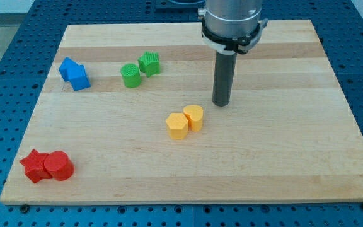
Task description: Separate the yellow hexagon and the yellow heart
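Resting on the board, my tip is a bare rod with no jaws to part or close, touching nothing. Just to its lower left, the yellow heart and yellow hexagon touch each other; separation looks wholly undone.

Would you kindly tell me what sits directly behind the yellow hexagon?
Bare board; the yellow heart sits to the right of the yellow hexagon, touching it; the heart's left edge is covered. My tip stands farther back, to the view's right.
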